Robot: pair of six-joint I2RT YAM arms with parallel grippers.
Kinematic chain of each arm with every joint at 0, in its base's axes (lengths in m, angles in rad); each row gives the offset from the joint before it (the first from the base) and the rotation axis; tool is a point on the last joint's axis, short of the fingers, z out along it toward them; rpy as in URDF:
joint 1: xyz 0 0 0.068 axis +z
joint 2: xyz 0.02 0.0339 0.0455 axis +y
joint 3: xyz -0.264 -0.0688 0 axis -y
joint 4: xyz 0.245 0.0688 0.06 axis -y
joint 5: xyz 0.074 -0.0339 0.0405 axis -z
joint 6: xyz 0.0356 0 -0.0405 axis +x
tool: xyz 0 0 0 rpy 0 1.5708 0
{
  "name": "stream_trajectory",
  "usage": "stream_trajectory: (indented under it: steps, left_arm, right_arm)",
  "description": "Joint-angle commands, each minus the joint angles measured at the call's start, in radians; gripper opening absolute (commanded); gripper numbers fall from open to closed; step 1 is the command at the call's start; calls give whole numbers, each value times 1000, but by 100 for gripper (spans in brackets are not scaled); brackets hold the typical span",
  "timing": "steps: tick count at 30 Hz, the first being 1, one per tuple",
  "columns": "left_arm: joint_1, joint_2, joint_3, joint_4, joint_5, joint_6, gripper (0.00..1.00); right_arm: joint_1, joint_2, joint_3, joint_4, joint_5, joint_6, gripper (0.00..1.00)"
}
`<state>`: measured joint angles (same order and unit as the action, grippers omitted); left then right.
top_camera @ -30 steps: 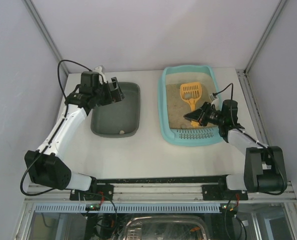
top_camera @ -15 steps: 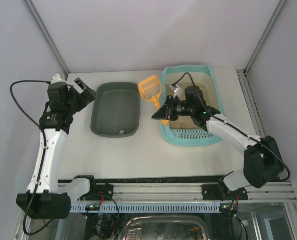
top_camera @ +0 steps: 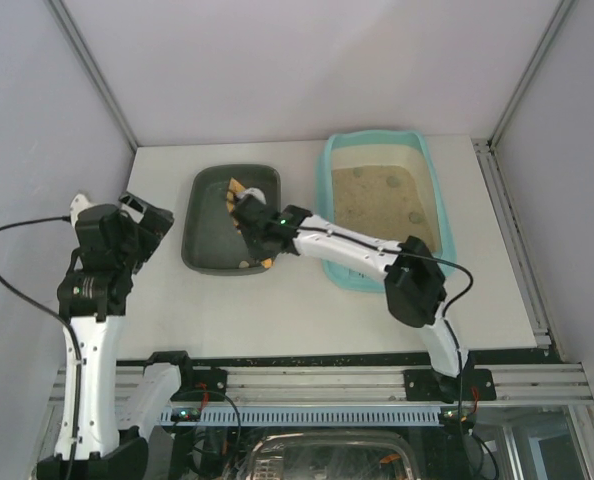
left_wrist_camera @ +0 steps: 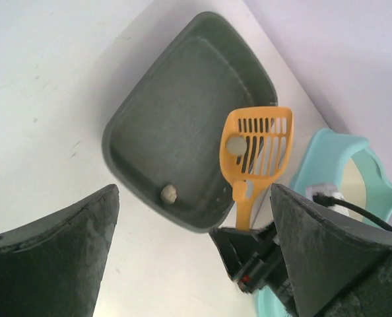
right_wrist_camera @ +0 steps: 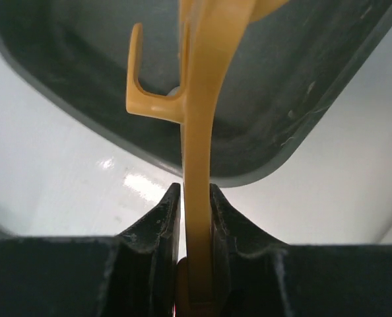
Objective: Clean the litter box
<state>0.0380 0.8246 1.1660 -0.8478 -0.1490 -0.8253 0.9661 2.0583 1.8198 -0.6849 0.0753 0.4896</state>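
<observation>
1. No text, label, brand, number or sign is showing clearly enough to be read in any of the views.
</observation>
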Motion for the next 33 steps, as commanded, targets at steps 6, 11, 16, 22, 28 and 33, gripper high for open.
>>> stream_trajectory:
  steps: [6, 11, 16, 22, 28, 33]
  left_arm:
    - [6, -182, 22, -222, -72, -59, 100]
    - [6, -204, 93, -301, -52, -23, 100]
    - [5, -196, 136, -251, 43, 20, 100]
    - [6, -83, 185, -145, 125, -37, 100]
    - [6, 26, 134, 154, 279, -55, 100]
    - [5, 247, 125, 534, 426, -137, 100]
  right_arm:
    - [134, 174, 266, -260, 622, -170, 0]
    - [149, 151, 240, -260, 681, -153, 0]
    - [152, 83, 138, -126, 661, -209, 0]
    - [98, 80, 111, -46, 568, -266, 0]
    - [19, -71, 38, -10, 457, -224, 0]
    - [-137, -374, -168, 85, 209, -110, 0]
